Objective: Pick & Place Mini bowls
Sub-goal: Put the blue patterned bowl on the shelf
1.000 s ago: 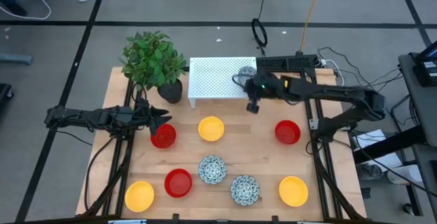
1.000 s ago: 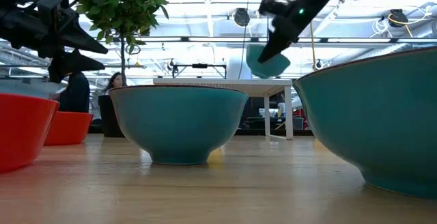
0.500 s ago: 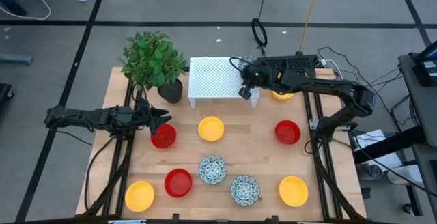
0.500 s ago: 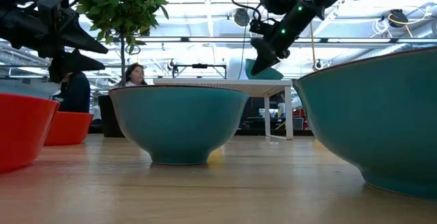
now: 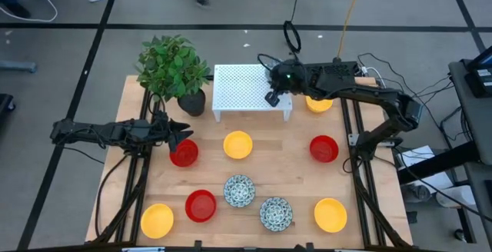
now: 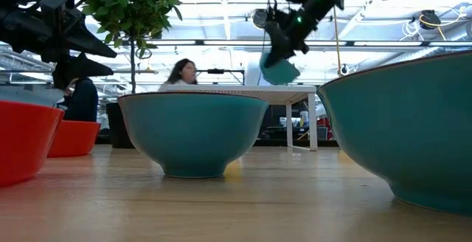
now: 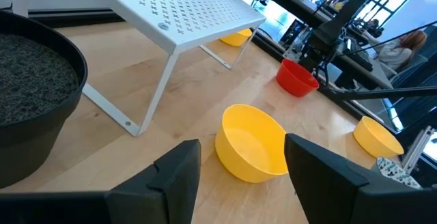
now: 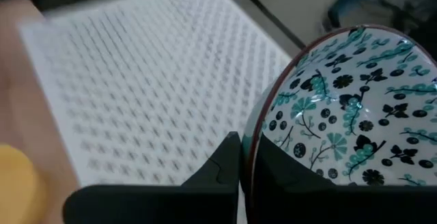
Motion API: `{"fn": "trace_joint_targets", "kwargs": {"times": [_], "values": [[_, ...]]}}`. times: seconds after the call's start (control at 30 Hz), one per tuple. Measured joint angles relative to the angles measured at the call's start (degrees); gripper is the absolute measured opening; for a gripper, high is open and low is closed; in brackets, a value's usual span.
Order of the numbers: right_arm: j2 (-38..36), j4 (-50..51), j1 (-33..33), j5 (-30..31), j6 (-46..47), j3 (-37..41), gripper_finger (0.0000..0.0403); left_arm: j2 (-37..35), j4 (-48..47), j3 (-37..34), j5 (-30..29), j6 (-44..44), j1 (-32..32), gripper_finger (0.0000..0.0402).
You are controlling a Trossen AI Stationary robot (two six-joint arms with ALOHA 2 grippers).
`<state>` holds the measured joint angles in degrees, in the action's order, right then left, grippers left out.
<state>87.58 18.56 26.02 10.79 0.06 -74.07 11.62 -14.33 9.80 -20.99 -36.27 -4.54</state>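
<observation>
Patterned bowl (image 8: 341,108) pinched in right claw (image 8: 246,157)

Robotics lab: aluminium rig frame (image 5: 361,177), floor cables (image 5: 40,6).

I can read no text, label, brand, number or sign anywhere around me, not on the mini bowls (image 5: 238,144), the white perforated rack (image 5: 244,87) or the bench (image 5: 292,177).

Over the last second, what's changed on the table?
The right gripper, shut on a patterned bowl, has carried it a little toward the white rack's back, above its right end. The left gripper and the other bowls on the table stayed put.
</observation>
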Motion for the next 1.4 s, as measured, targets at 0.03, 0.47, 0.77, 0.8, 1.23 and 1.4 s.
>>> {"fn": "trace_joint_targets", "kwargs": {"times": [0.03, 0.47, 0.77, 0.8, 1.23, 1.4], "values": [[0.4, 0.0, 0.0, 0.0, -0.1, -0.5, 0.0006, 0.0, 0.0, 0.0, 0.0, 0.0, 0.0, 0.0216], [8.0, 6.0, -0.7, 1.7, -2.7, -4.6, 0.0011, 0.0, 0.9, 0.0, 0.0, 0.0, 0.0, 0.0216], [8.4, 7.3, -1.7, 5.6, -5.6, -4.5, 0.0031, 0.0, 0.9, 0.0, 0.0, 0.0, 0.0, 0.0216], [8.4, 7.3, -1.8, 5.7, -6.0, -4.4, 0.0033, 0.0, 0.9, 0.0, 0.0, 0.0, 0.0, 0.0216], [8.4, 7.2, -1.7, 7.4, -6.8, -4.4, 0.0120, 0.0, 0.9, 0.0, 0.0, 0.0, 0.0, 0.0216], [8.3, 7.2, -1.8, 12.4, -7.0, -4.4, 0.0149, 0.0, 0.9, 0.0, 0.0, 0.0, 0.0, 0.0216]]}}
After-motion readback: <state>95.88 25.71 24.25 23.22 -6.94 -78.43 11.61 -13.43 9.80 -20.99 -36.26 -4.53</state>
